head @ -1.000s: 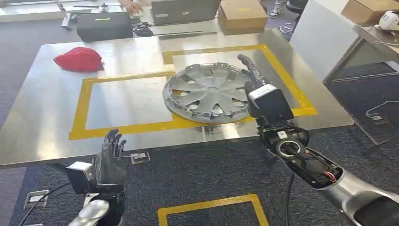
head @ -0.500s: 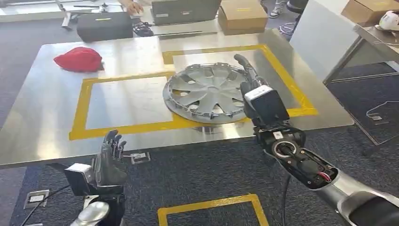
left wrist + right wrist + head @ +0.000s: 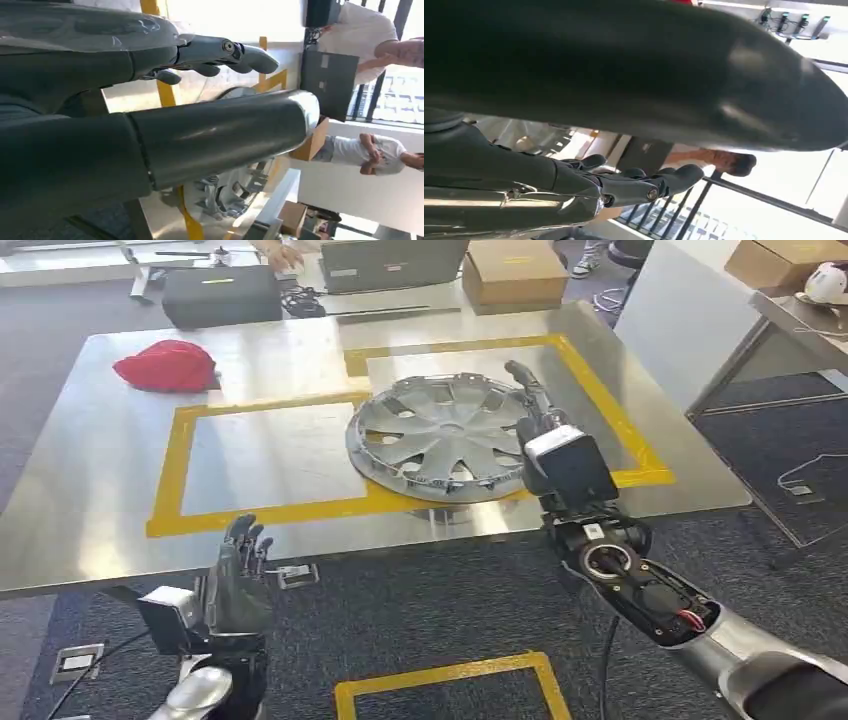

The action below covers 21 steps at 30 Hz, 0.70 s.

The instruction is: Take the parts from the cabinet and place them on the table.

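A silver hubcap lies flat on the steel table, across the yellow tape line between two marked rectangles. My right hand hovers at its right rim, fingers stretched out and apart, holding nothing; I cannot tell whether it touches the rim. My left hand stands upright below the table's near edge, fingers apart and empty. In the left wrist view the left hand is spread, with the hubcap beyond it. The right wrist view shows the right hand with its fingers extended.
A red cloth lies at the table's far left. Behind the table are a black case, a laptop and a cardboard box. A white panel stands to the right. People stand beyond the table.
My right hand has wavered slightly beside the hubcap's right rim and sits almost where it was. The hubcap and my left hand have stayed in place.
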### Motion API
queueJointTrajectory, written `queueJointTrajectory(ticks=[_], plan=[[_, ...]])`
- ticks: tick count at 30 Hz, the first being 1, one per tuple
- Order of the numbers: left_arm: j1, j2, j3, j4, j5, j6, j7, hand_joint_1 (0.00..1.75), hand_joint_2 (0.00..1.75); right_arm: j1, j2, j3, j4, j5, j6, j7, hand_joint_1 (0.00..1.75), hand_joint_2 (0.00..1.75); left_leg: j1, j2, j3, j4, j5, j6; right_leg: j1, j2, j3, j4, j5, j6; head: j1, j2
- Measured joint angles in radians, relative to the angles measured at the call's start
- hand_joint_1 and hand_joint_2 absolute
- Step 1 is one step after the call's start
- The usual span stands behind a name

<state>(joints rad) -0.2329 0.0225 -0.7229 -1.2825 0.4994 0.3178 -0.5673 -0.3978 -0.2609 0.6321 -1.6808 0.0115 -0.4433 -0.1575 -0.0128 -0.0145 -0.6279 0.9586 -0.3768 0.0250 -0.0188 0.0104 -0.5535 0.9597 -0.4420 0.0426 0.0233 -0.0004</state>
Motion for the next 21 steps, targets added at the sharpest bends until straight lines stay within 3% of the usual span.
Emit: queueJointTrajectory(ticks=[10, 15, 16, 17, 18, 20, 21], plan=[[-0.006, -0.002, 0.0, 0.003, 0.003, -0.015, -0.008, 0.0, 0.0, 0.011, 0.0, -0.011, -0.005, -0.033, 0.023, -0.016, 0.0, 0.0, -0.002, 0.0, -0.001, 0.005, -0.006, 0.005, -0.001, 0.0, 0.002, -0.002, -0.001, 0.002, -0.002, 0.0], [-0.007, -0.002, 0.0, 0.003, 0.003, -0.015, -0.01, 0.0, 0.0, 0.013, 0.0, -0.013, -0.008, -0.034, 0.023, -0.018, 0.0, 0.0, -0.004, 0.001, 0.0, 0.01, -0.013, 0.014, -0.003, 0.001, 0.008, -0.011, -0.003, 0.009, -0.003, 0.0], [-0.008, -0.004, 0.0, 0.003, 0.003, -0.015, -0.011, 0.0, 0.0, 0.012, 0.0, -0.015, -0.011, -0.034, 0.023, -0.019, 0.0, 0.0, 0.005, 0.003, 0.007, -0.004, -0.01, 0.018, 0.002, 0.005, 0.01, -0.013, -0.004, 0.014, -0.003, 0.0], [-0.007, -0.006, 0.0, 0.003, 0.003, -0.015, -0.011, 0.0, 0.0, 0.014, 0.0, -0.017, -0.014, -0.034, 0.023, -0.02, 0.0, 0.0, 0.01, 0.01, 0.019, -0.016, -0.007, 0.02, -0.003, 0.001, 0.011, -0.002, -0.012, 0.016, 0.001, 0.0], [-0.009, -0.007, 0.0, 0.003, 0.003, -0.015, -0.011, 0.0, 0.0, 0.012, 0.0, -0.017, -0.014, -0.034, 0.024, -0.021, 0.0, 0.0, 0.011, 0.013, 0.026, -0.02, -0.008, 0.024, -0.001, -0.001, -0.008, 0.046, -0.041, 0.019, 0.007, 0.0], [-0.009, -0.008, 0.0, 0.003, 0.003, -0.013, -0.011, 0.0, 0.0, 0.015, 0.0, -0.019, -0.014, -0.034, 0.025, -0.021, 0.0, 0.0, 0.011, 0.024, 0.032, -0.02, -0.012, 0.027, -0.002, -0.001, -0.097, 0.223, -0.122, 0.025, 0.022, 0.0], [-0.008, -0.008, 0.0, 0.003, 0.003, -0.012, -0.011, 0.0, 0.0, 0.019, 0.0, -0.019, -0.014, -0.034, 0.027, -0.021, 0.0, 0.0, 0.011, 0.029, 0.032, -0.02, -0.014, 0.027, -0.002, -0.001, -0.138, 0.295, -0.145, 0.028, 0.023, 0.0]])
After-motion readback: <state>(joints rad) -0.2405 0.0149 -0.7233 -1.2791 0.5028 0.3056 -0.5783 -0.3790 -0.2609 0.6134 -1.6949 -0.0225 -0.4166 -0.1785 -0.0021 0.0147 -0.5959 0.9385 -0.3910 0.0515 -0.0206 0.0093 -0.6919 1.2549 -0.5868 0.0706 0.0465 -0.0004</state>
